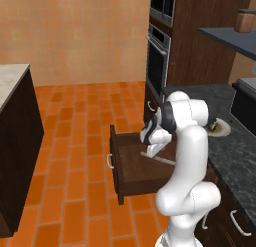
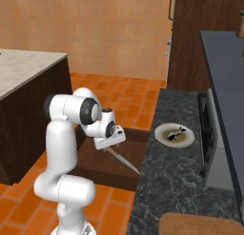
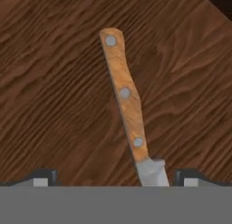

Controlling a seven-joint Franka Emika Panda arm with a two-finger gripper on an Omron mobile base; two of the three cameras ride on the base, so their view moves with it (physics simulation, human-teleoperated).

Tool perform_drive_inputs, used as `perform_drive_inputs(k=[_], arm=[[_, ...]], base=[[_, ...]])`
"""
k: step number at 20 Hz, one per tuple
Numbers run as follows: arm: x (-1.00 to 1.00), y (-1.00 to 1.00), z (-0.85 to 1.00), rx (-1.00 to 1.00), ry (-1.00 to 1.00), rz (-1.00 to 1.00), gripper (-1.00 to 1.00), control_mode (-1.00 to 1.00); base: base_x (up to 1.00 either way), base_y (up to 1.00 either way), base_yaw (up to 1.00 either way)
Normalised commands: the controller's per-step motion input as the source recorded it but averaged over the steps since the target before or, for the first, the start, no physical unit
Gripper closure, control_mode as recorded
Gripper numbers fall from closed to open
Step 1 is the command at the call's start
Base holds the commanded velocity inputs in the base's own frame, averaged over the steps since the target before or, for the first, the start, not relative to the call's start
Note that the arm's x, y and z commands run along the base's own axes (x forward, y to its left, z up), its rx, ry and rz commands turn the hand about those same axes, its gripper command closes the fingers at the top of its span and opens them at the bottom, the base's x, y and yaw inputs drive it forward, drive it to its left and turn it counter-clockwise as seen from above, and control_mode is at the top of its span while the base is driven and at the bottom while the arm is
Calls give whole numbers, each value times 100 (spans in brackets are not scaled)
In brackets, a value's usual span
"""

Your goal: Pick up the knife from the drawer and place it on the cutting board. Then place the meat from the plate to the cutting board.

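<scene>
The dark speckled counter carries the plate with the meat at centre right, the pulled-out drawer holds the knife mid-frame, and the end effector hangs spread over the handle.

An orange tiled floor spreads below a tan wall. A dark island with a pale stone top stands at the left. A built-in wall oven sits in tall dark cabinets (beside the speckled dark counter). A toaster oven rests on that counter.
</scene>
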Motion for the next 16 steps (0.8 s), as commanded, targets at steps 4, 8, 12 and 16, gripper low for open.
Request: perform_drive_inputs(k=[4,8,12,16], arm=[[41,-3,-56,0,3,0,-100,-100],[40,0,-55,0,0,0,-100,-100],[35,0,-50,0,0,0,-100,-100],[16,0,-51,-1,0,0,100,-100]], base=[[0,0,0],[0,0,0],[0,0,0],[0,0,0]])
